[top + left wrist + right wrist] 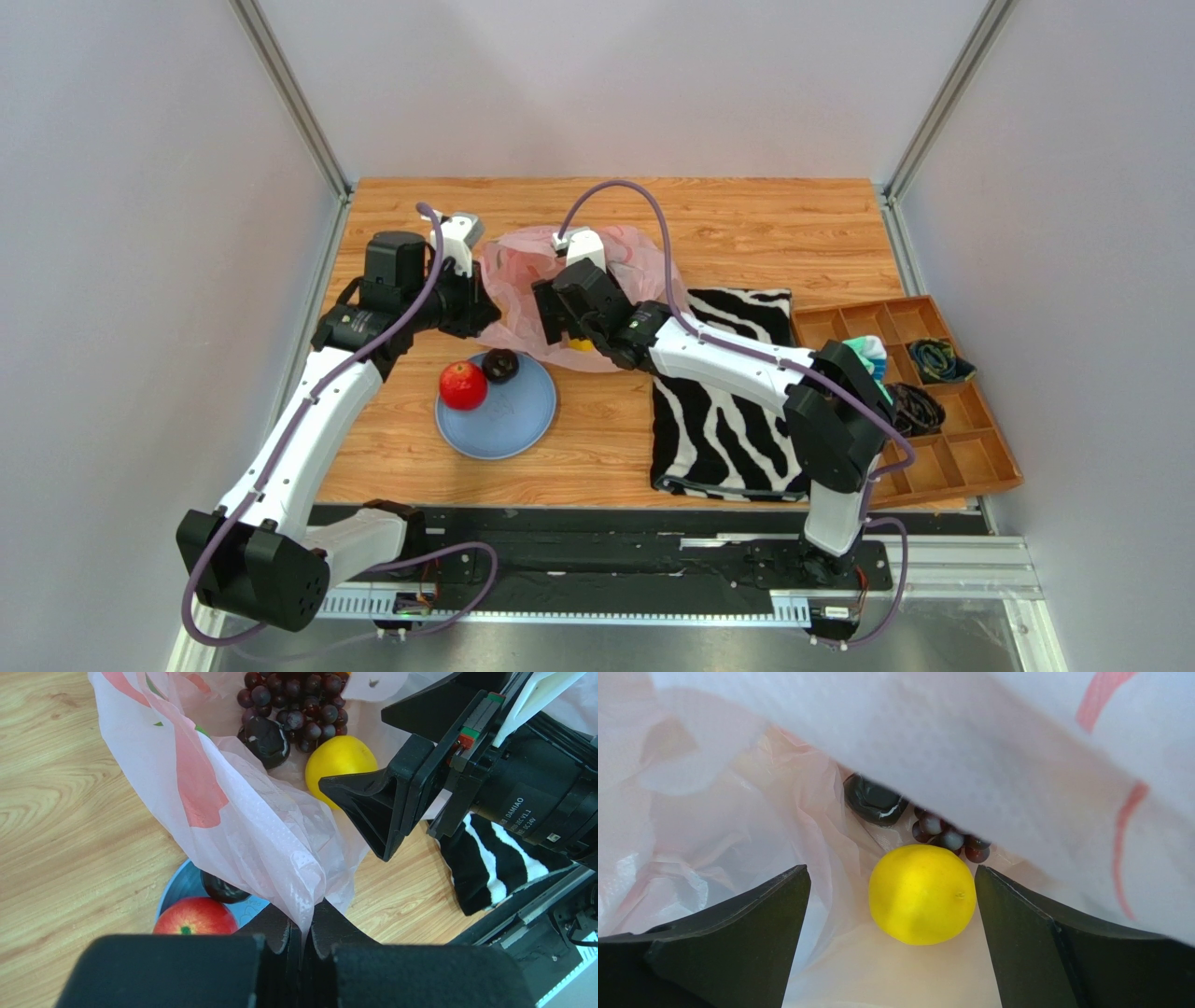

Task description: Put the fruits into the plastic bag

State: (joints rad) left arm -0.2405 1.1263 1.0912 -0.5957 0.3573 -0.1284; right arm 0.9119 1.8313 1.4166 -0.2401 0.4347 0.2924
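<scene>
The left gripper is closed on a fold of the plastic bag. It pinches the near rim and holds it up, so the mouth of the bag stands open toward the right gripper. The right gripper is inside this mouth with its fingers wide apart. The yellow citrus lies between them on the floor of the bag, very near to the finger on the right of the right wrist view; I cannot tell if it touches.

Behind the citrus lie a dark plum and the grape bunch, both partly covered by the upper film of the bag. This film hangs close over the fingers, so the room inside is narrow.

Outside, the red apple and a second plum sit on the blue plate, just beside the near edge of the bag. In the left wrist view the left gripper and the lower edge of the picture hide most of this plate. The zebra cloth lies on the surface to the right of the plate, under the right arm.
</scene>
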